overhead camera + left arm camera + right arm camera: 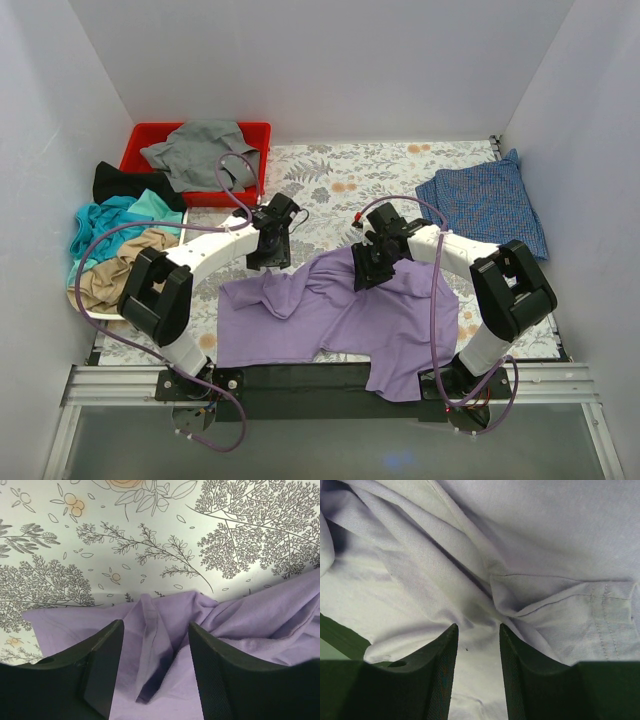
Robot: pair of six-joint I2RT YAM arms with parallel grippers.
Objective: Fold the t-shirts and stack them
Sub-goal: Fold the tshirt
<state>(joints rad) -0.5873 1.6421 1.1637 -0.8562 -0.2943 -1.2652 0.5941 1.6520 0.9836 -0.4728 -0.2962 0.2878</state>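
lavender t-shirt (350, 320) rumpled at the tabletop's (340, 180) near edge, hem overhanging, left gripper (156, 630) fingers apart astride a fold, right gripper (477, 630) buried in cloth, grip unclear

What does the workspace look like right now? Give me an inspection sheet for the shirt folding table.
Surface: floral table cover, lying flat.
Job's things: lavender t-shirt crumpled near the arms; blue checked t-shirt far right; grey t-shirt in the red bin; black t-shirt, teal t-shirt and tan t-shirt heaped at left.
Clutter: nothing seen.
Grippers: left gripper open, straddling a lavender fold; right gripper part open on the lavender t-shirt.
Cables: purple cables loop along both arms.
Surroundings: white walls on three sides.
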